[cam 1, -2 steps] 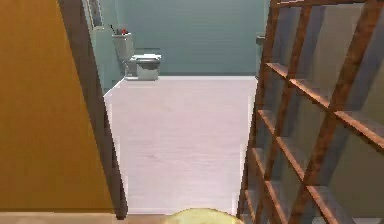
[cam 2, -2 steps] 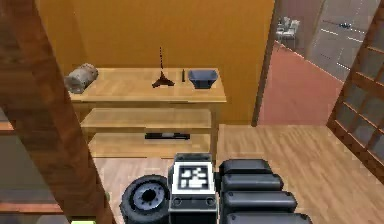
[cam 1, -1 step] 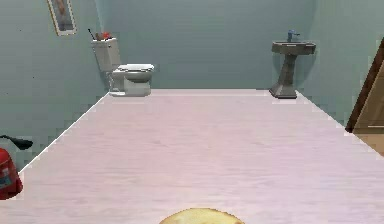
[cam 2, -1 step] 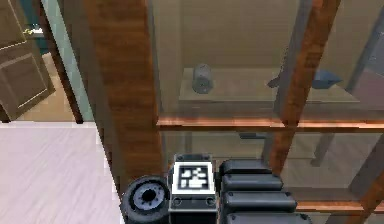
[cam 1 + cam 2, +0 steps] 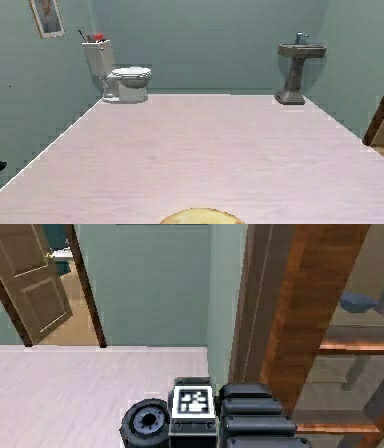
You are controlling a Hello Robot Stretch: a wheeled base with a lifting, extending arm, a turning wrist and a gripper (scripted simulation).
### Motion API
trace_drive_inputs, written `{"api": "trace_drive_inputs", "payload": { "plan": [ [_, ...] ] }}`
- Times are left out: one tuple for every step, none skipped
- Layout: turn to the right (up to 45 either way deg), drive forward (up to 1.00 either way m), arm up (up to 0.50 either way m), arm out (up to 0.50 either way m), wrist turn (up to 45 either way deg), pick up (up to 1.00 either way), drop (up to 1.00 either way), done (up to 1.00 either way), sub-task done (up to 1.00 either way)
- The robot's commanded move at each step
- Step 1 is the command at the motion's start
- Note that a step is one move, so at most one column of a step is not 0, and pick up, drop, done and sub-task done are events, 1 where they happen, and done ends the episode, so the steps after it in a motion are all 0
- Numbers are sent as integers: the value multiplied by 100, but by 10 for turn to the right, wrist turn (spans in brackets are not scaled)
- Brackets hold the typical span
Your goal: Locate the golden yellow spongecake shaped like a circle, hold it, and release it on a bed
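Where the forward view's near edge cuts the pale floor [image 5: 200, 150], one golden yellow round cake [image 5: 200, 216] shows. One toilet [image 5: 125, 82] stands far left and one sink [image 5: 298, 70] far right. Whether the gripper [image 5: 148, 424] holds anything cannot be told.

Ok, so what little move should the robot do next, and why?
Probably turn the base on the spot, so the arm's side faces the golden yellow round thing. It shows straight ahead at the forward view's bottom edge, very close, while the arm points sideways toward a wall.
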Motion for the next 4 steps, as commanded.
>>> {"api": "trace_drive_inputs", "payload": {
  "plan": [
    [240,0,0,0,0,0,0,0,0],
    [0,45,0,0,0,0,0,0,0],
    [360,0,0,0,0,0,0,0,0],
    [0,100,0,0,0,0,0,0,0]
  ]
}}
